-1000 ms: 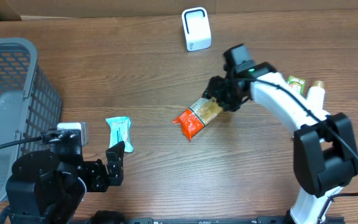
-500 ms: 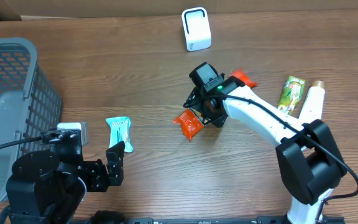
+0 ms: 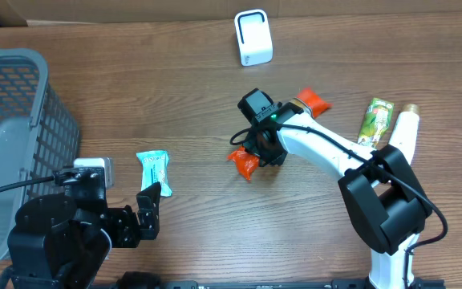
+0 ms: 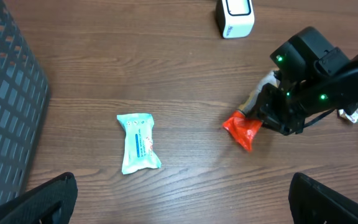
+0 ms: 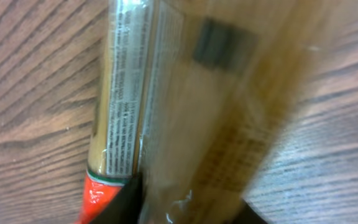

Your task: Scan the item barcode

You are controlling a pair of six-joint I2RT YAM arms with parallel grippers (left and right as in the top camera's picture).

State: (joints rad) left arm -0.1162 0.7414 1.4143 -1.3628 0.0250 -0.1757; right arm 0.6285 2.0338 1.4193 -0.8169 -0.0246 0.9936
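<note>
Overhead view: right gripper (image 3: 265, 150) at the light, crinkly, slippery packet (image 3: 245, 161)'s middle, likely the best hold; grip unconfirmed.

White R arm (image 3: 319, 146), blk joints (image 3: 385, 207)

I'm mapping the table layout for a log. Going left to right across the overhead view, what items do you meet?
grey basket → teal packet → orange-ended snack pack → green packet → white bottle
</note>
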